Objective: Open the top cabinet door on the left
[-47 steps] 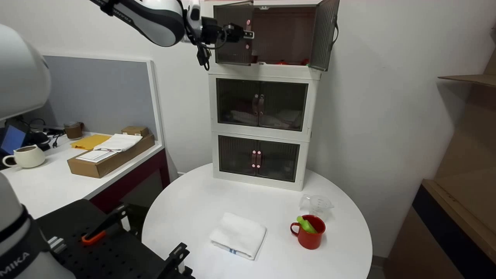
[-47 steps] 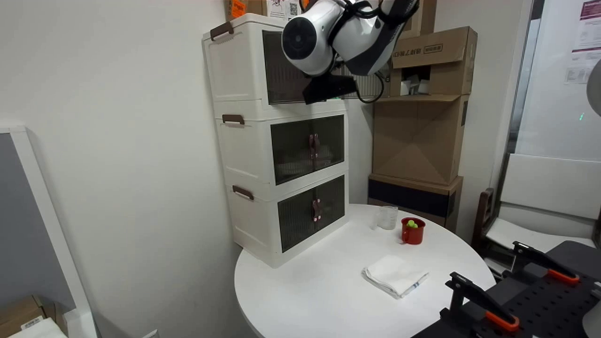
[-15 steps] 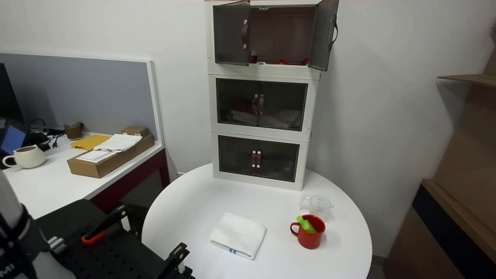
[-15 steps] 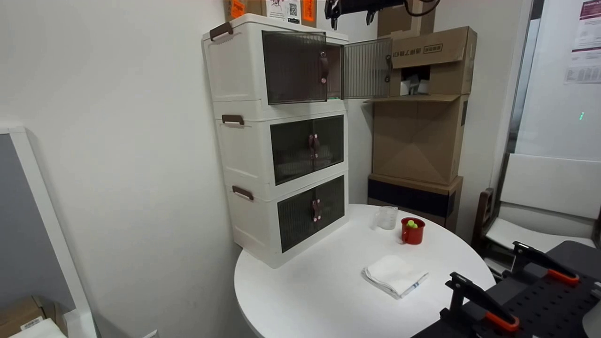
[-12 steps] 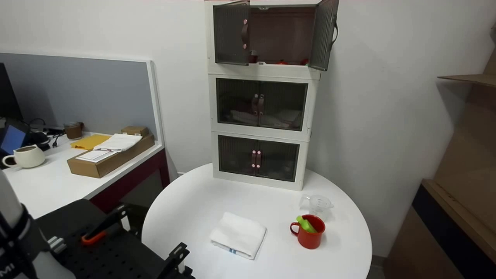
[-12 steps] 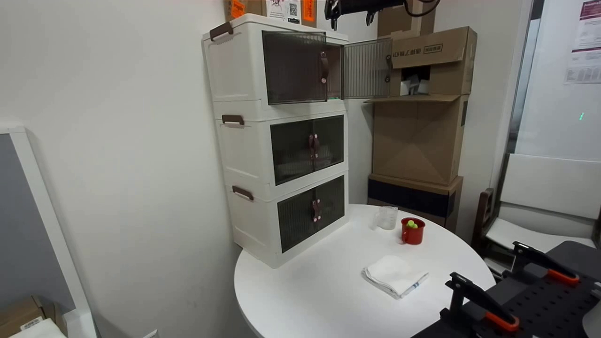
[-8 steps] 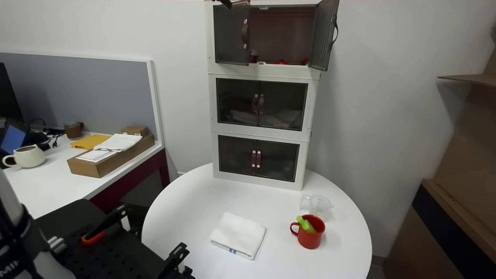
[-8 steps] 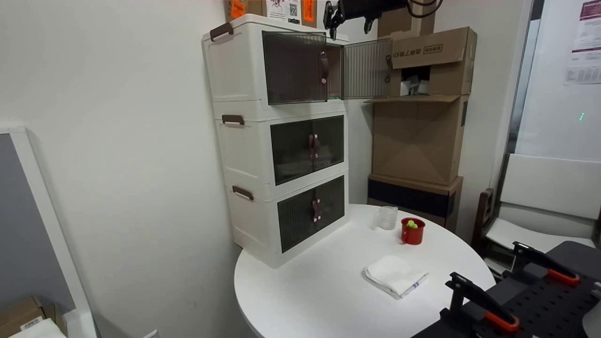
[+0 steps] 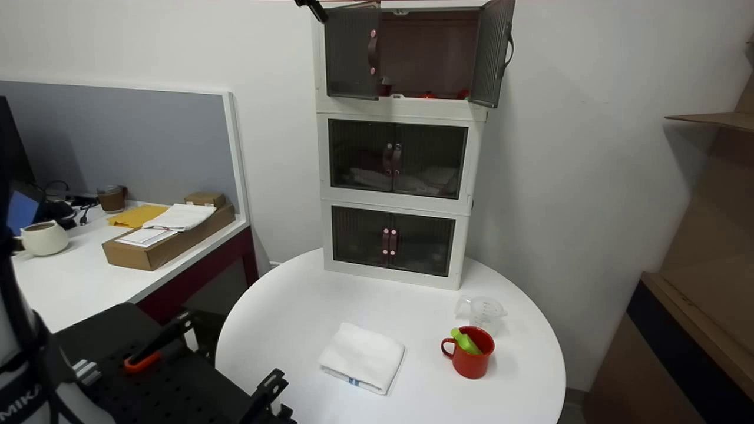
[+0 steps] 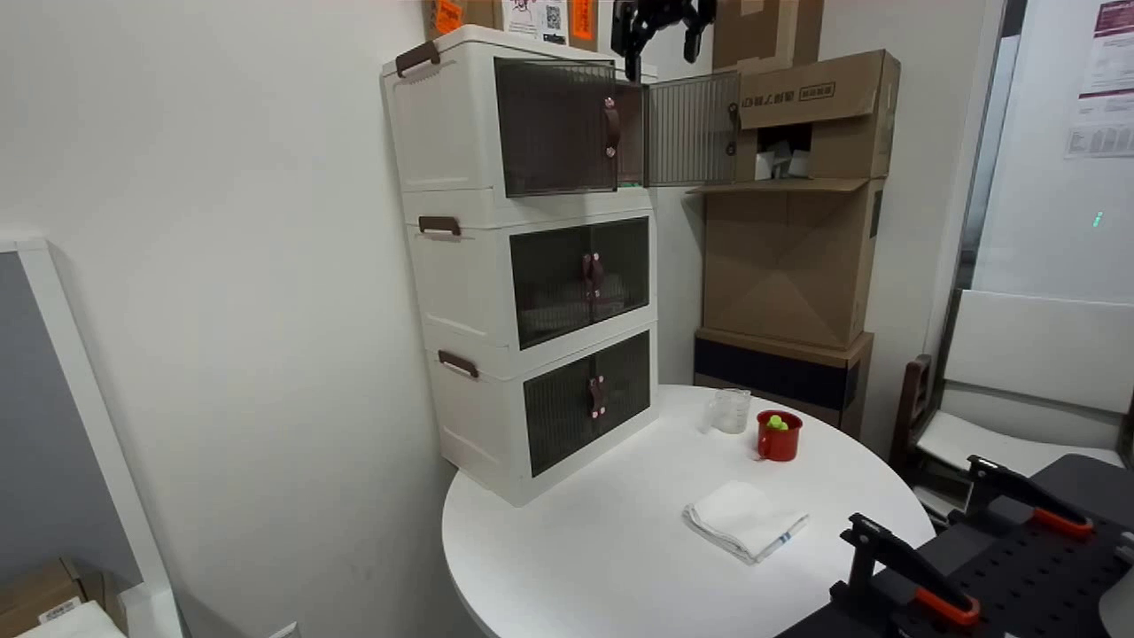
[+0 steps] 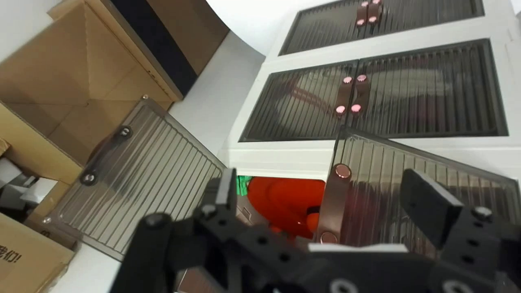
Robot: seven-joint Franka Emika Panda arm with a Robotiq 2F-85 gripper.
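Note:
The top cabinet door on the left, a dark tinted panel with a brown strap handle, stands ajar, its free edge swung outward. In the wrist view, which is upside down, this tinted panel lies to the right and its strap handle appears between the fingers. My gripper is high in front of the top compartment, open, with a gap seen around the handle and nothing gripped. Both fingers show at the top of an exterior view. The matching right-hand door is swung wide out.
Orange-red items are inside the top compartment. Two lower white cabinet units have their tinted doors closed. On the round table are a towel, a red mug and a clear cup. Cardboard boxes stand beside the cabinet.
Three seconds ago the gripper was at the left door's handle; it then withdrew upward. The door's edge now sits slightly further out. Over the last half second the gripper has lowered slightly and turned.

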